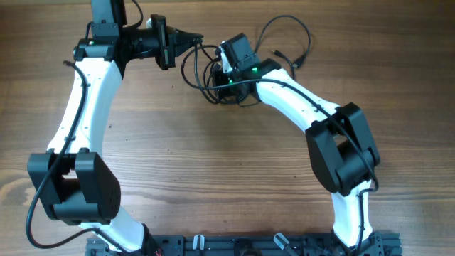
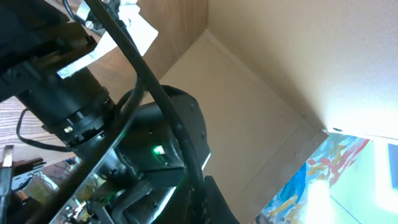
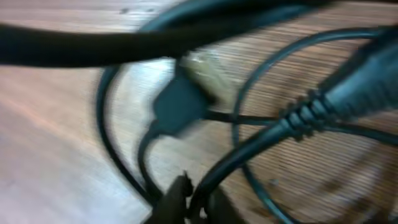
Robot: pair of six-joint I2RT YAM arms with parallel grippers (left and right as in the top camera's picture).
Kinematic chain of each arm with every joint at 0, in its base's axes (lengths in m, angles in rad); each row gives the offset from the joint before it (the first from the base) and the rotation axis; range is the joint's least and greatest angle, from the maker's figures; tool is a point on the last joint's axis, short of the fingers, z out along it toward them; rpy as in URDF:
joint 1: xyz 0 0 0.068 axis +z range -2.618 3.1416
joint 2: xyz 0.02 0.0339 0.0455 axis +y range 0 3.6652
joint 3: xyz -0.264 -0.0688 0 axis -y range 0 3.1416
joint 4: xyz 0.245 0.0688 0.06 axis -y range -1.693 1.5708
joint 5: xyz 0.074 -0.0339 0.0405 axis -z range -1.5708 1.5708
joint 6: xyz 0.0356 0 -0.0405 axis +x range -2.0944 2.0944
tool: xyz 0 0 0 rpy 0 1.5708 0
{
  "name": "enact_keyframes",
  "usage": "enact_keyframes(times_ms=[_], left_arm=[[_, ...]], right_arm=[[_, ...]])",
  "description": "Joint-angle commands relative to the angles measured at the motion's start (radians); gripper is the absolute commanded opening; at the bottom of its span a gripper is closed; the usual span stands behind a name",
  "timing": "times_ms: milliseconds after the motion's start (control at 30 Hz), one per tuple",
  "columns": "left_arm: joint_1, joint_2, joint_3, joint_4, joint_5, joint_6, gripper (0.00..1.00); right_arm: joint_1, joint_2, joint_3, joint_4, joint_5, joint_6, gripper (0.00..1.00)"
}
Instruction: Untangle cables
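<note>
The cables (image 1: 202, 80) are seen knotted at the far side of the table (image 1: 213, 178), no strand yet freed; one strand appears pinched in the closed left gripper (image 1: 193, 39); the grip of the right gripper (image 3: 193, 199), lowered into the knot, cannot be told.

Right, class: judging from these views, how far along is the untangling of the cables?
Early. Done: no strand freed yet; one arcs away toward a plug on the table but is still tied into the clump. In hand: the left gripper, raised high, appears to hold up a strand and the right gripper sits at the clump; the blurred right wrist view cannot confirm a grip. Left: the loops there overlap and need separating.
</note>
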Motion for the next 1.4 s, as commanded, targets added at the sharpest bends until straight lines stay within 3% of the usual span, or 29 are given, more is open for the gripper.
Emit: enact_keyframes(times_ms=[0, 100, 133, 200, 267, 400, 533, 633, 700, 967, 1133, 1200, 1300, 1367], left_arm=[[0.018, -0.020, 0.007, 0.006, -0.037, 0.083, 0.04], [0.050, -0.020, 0.007, -0.035, -0.100, 0.463, 0.04], [0.056, -0.020, 0.007, -0.078, -0.148, 0.531, 0.04], [0.070, -0.020, 0.007, -0.286, -0.439, 0.642, 0.04], [0.068, -0.020, 0.007, -0.435, -0.702, 0.658, 0.04], [0.063, -0.020, 0.007, -0.592, -0.946, 0.658, 0.04], [0.064, -0.020, 0.007, -0.635, -1.068, 0.657, 0.04], [0.063, -0.017, 0.007, -0.636, -1.109, 0.653, 0.04], [0.063, -0.016, 0.007, -0.644, -1.108, 0.653, 0.04], [-0.004, -0.016, 0.007, -0.643, -0.892, 0.658, 0.06], [-0.122, -0.015, 0.007, -0.500, -0.887, 0.658, 0.37], [-0.150, -0.015, 0.007, -0.426, -0.887, 0.681, 0.44], [-0.178, -0.015, 0.007, -0.346, -0.887, 0.710, 0.47], [-0.191, -0.014, 0.007, -0.319, -0.892, 0.710, 0.48]], right_arm=[[-0.001, 0.020, -0.028, -0.018, 0.128, 0.076, 0.04], [-0.037, -0.019, -0.027, -0.099, 0.023, 0.016, 0.04], [-0.066, -0.054, -0.027, -0.125, -0.067, -0.043, 0.04], [-0.133, -0.161, -0.026, -0.192, -0.231, -0.135, 0.04], [-0.203, -0.287, -0.026, -0.229, -0.343, -0.163, 0.04], [-0.306, -0.483, -0.026, -0.232, -0.400, -0.122, 0.04], [-0.372, -0.568, -0.026, -0.316, -0.079, -0.031, 0.04], [-0.370, -0.545, -0.027, -0.430, 0.166, 0.036, 0.04], [-0.369, -0.510, -0.027, -0.483, 0.171, 0.035, 0.04], [-0.318, -0.373, -0.027, -0.516, -0.228, -0.169, 0.04], [-0.318, -0.373, -0.027, -0.592, -0.189, -0.182, 0.04], [-0.318, -0.373, -0.027, -0.618, -0.159, -0.162, 0.06], [-0.318, -0.373, -0.027, -0.647, -0.139, -0.162, 0.18], [-0.318, -0.373, -0.027, -0.668, -0.106, -0.162, 0.36]])
